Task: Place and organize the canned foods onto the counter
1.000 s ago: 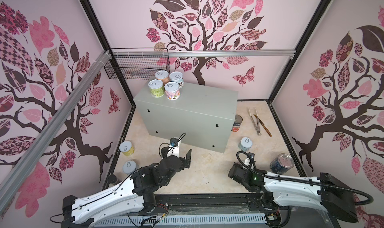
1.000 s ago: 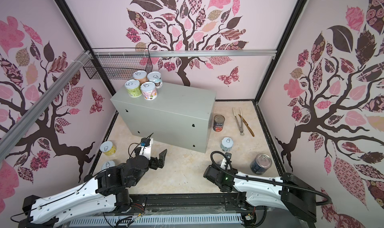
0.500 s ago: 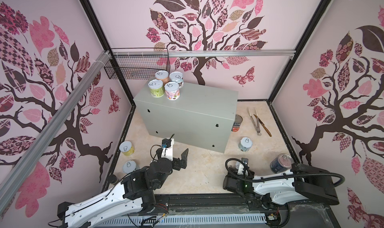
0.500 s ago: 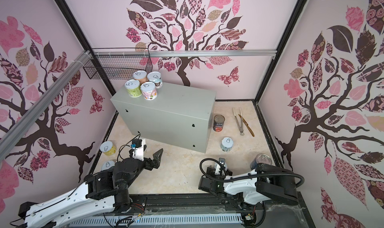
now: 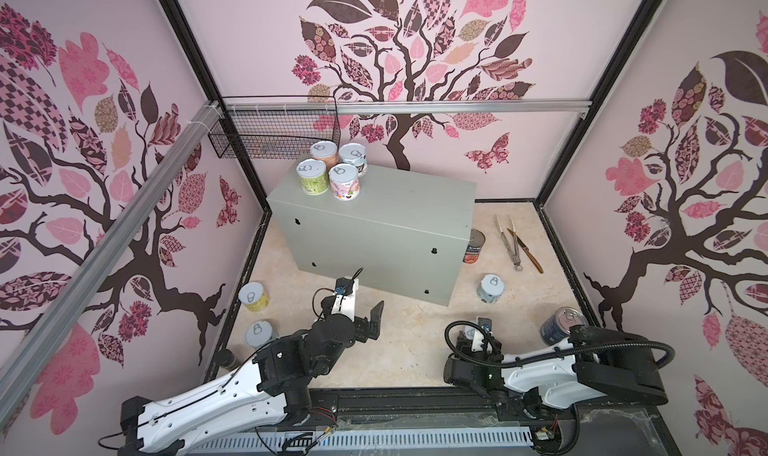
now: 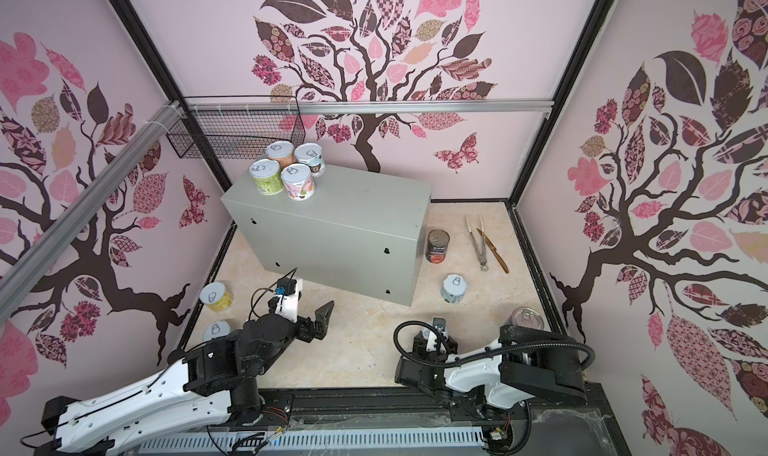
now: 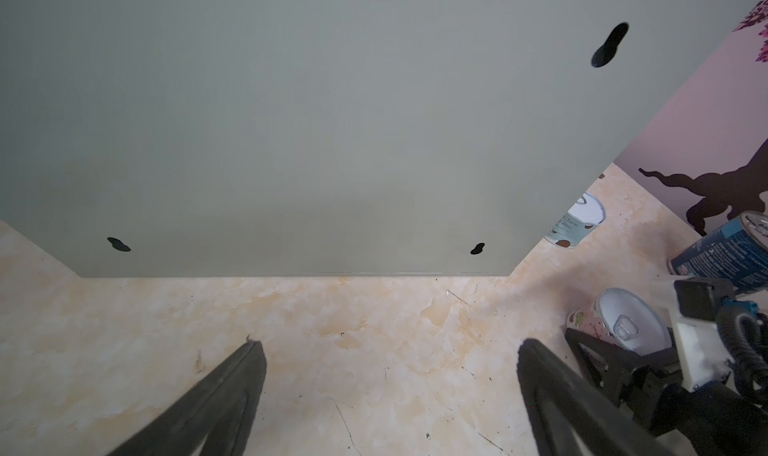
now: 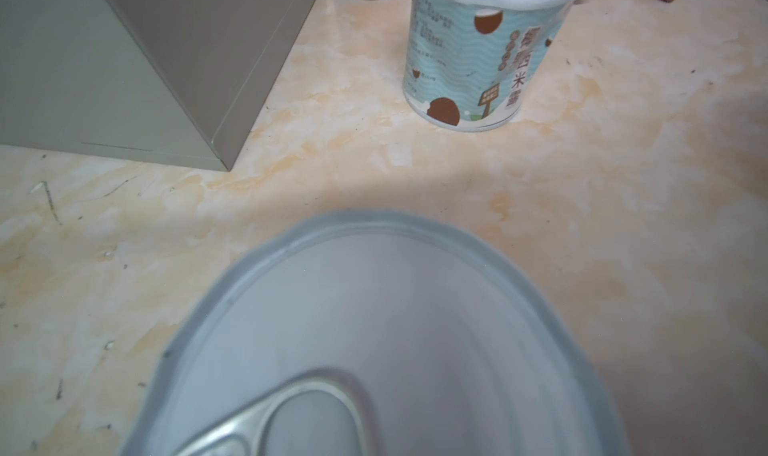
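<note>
Several short canned foods [image 5: 344, 182] stand together on the back left corner of the grey counter [image 5: 395, 208]. My right gripper [image 5: 473, 334] sits low over a pink-labelled can [image 7: 623, 329] on the floor. Its fingers [image 7: 582, 350] straddle that can, and the can's lid [image 8: 374, 329] fills the lower middle of the right wrist view. Contact is not visible. My left gripper [image 7: 390, 345] is open and empty above the floor in front of the counter [image 7: 332, 121]. Loose on the floor are a yellow can [image 5: 254, 296], a pale can [image 5: 258, 334], a blue short can [image 5: 491, 288], a dark tall can [image 5: 473, 246] and a blue tall can [image 5: 559, 327].
Metal tongs [image 5: 509, 246] and a knife [image 5: 528, 255] lie on the floor at the back right. A black wire basket [image 5: 274, 131] hangs on the rail behind the counter's left end. Patterned walls close in three sides.
The right arm has folded back and its gripper has shifted slightly left and down over the pink can, jaws narrowing. The left gripper has barely moved.
</note>
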{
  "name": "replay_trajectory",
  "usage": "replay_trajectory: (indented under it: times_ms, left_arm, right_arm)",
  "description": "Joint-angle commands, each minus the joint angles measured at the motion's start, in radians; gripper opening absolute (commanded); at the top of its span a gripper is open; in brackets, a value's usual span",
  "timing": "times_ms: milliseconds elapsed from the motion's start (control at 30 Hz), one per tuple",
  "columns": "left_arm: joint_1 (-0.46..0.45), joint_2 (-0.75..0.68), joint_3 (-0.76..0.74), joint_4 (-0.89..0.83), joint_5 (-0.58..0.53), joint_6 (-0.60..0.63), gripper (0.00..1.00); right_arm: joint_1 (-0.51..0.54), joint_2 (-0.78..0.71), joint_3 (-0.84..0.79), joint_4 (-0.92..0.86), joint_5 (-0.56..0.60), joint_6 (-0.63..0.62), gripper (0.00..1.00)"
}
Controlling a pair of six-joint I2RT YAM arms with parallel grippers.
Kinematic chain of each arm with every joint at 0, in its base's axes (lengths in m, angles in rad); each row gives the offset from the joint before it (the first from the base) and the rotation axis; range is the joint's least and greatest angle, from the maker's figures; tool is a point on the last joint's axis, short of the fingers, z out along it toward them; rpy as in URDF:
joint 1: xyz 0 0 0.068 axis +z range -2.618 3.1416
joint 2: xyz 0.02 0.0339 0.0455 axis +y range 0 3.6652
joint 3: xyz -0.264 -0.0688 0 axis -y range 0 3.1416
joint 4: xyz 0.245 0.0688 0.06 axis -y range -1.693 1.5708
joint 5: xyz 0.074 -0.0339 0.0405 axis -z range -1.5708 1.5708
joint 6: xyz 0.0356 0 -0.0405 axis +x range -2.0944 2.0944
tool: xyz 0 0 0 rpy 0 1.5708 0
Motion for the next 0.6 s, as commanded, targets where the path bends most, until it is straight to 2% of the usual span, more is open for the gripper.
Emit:
replay_trajectory:
  times_ms: [0,200,400,467,567]
  left_arm:
    - [-0.003,-0.019,0.001,0.004,-0.02,0.008,0.98]
    - [-0.003,-0.004,0.078,-0.076,-0.01,0.009,0.98]
    - [-0.002,0.012,0.135,-0.121,0.02,0.022,0.98]
    - [0.003,0.027,0.158,-0.132,0.028,0.054,0.98]
    - [0.01,0.057,0.187,-0.148,0.017,0.095,0.98]
  right_arm:
    - [0.01,-0.068,0.006,0.048,-0.102,-0.077,0.72]
    - [0.01,-0.229,-0.001,-0.012,-0.149,-0.15,0.64]
    - [0.008,-0.471,0.028,-0.162,-0.155,-0.24,0.64]
    - [-0.01,-0.563,0.067,-0.205,-0.208,-0.33,0.66]
    - [-0.042,-0.664,0.144,-0.323,-0.253,-0.381,0.64]
